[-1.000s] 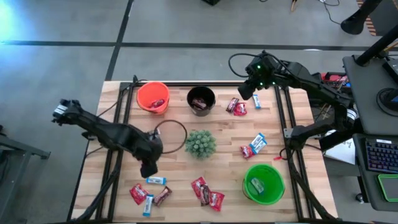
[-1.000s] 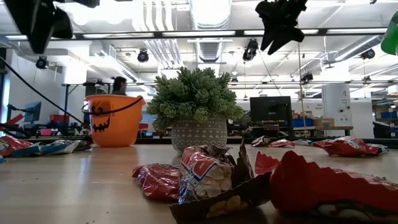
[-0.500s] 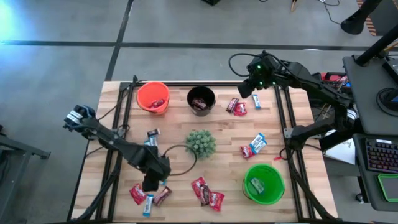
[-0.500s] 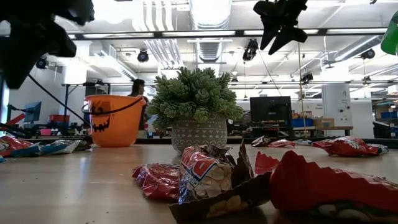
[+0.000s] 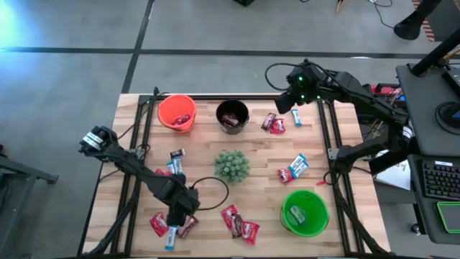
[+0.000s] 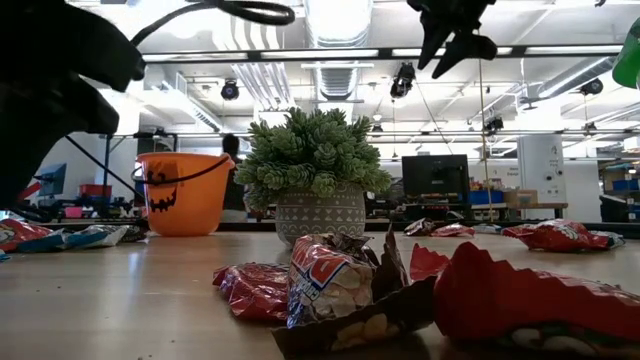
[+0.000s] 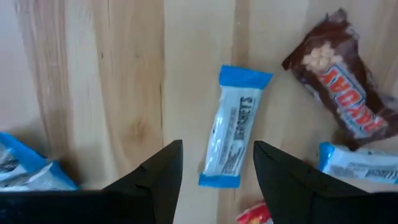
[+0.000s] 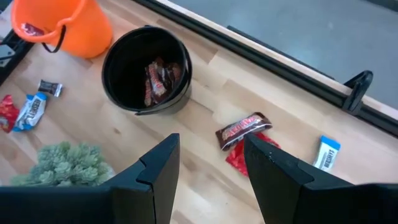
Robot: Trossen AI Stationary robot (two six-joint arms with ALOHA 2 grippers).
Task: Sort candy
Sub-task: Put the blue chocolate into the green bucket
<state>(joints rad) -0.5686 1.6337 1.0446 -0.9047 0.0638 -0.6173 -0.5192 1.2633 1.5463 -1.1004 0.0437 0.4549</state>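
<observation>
The left end effector [image 7: 214,171] hangs with fingers wide over a blue candy [image 7: 234,127] at the worktop's [image 5: 259,155] near left. The right end effector [image 8: 208,171], also wide and empty, hovers far right above a brown candy [image 8: 242,129].

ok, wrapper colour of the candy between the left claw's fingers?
Light blue and white candy; left wrist view shows it best.
</observation>
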